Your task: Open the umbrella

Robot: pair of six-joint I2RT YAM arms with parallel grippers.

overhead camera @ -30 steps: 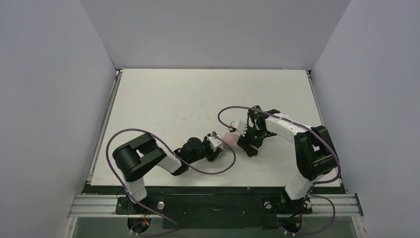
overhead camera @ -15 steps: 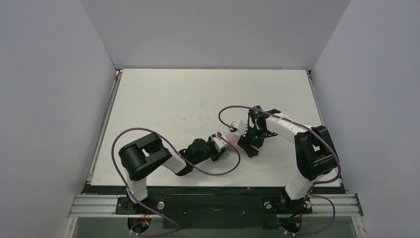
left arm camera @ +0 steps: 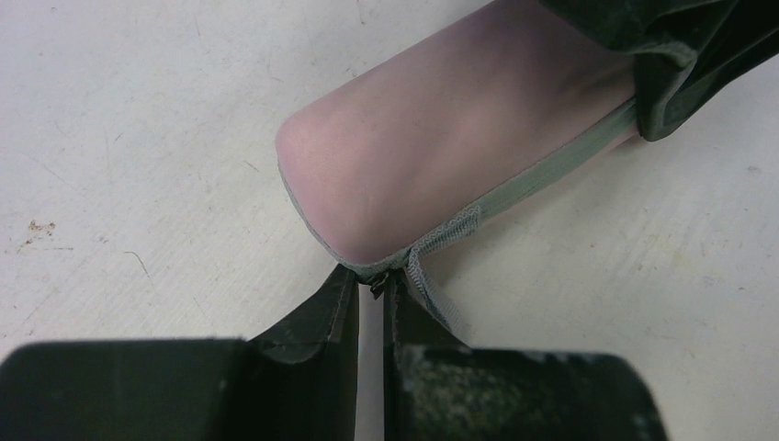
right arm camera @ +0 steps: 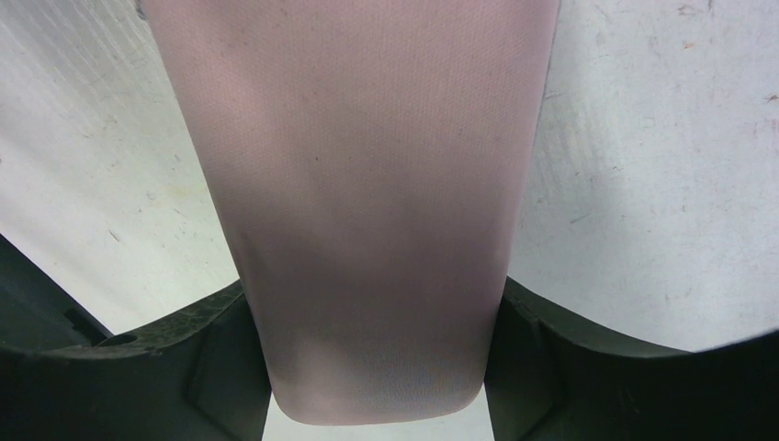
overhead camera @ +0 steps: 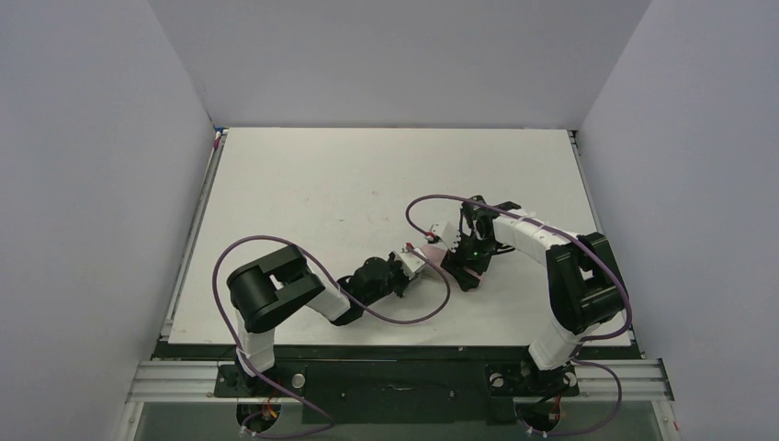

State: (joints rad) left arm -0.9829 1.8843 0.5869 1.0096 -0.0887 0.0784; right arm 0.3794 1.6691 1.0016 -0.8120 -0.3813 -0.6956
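Near the middle of the worktop (overhead camera: 303,184), the umbrella is unseen, presumably inside the zipped pink case (left arm camera: 432,156), likely a light, smooth, slightly yielding shell; right jaws clamp its sides, left jaws pinch its tiny zip pull (left arm camera: 375,285), the sensible place to tug

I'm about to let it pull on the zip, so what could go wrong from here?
The left tool pinches only the tip of the small dark zip pull at the end of the pink oblong fabric case; it could slip off when pulled.
The right tool grips the case by its smooth sides; a hard tug might drag the case out or across the white table.
The loose grey fabric tab beside the pull could snag.
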